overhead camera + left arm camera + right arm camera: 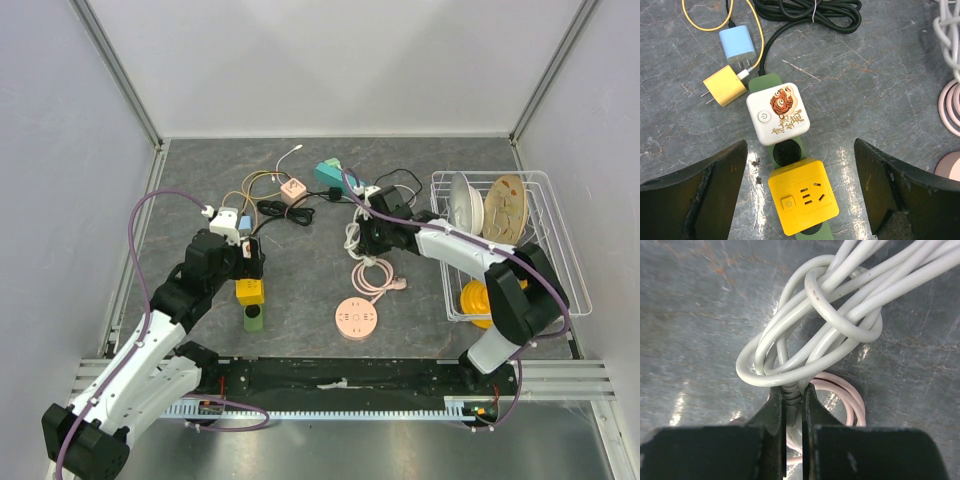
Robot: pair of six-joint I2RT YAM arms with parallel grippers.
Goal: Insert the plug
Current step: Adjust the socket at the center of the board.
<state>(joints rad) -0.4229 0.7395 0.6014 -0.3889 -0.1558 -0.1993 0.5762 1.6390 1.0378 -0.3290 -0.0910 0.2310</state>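
The left arm reaches toward 1 o'clock. Its left gripper (800, 146) hangs spread wide over the green strip (760, 82), holding nothing. The right arm stretches toward 10 o'clock, and the right gripper (794, 393) is clenched on the ribbed end of the white cord (840, 315), at 2 o'clock from the strip. The plug itself is buried between the fingers (774, 412), so I cannot make it out.

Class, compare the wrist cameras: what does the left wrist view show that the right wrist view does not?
Only the left wrist view: the open left end effector over a green power strip carrying a white cube adapter and a yellow socket cube, plus a blue charger and a yellow charger. Only the right wrist view: the right end effector shut on the white cable. Both: that cable's bundle, the pink cord coil, the grey table.
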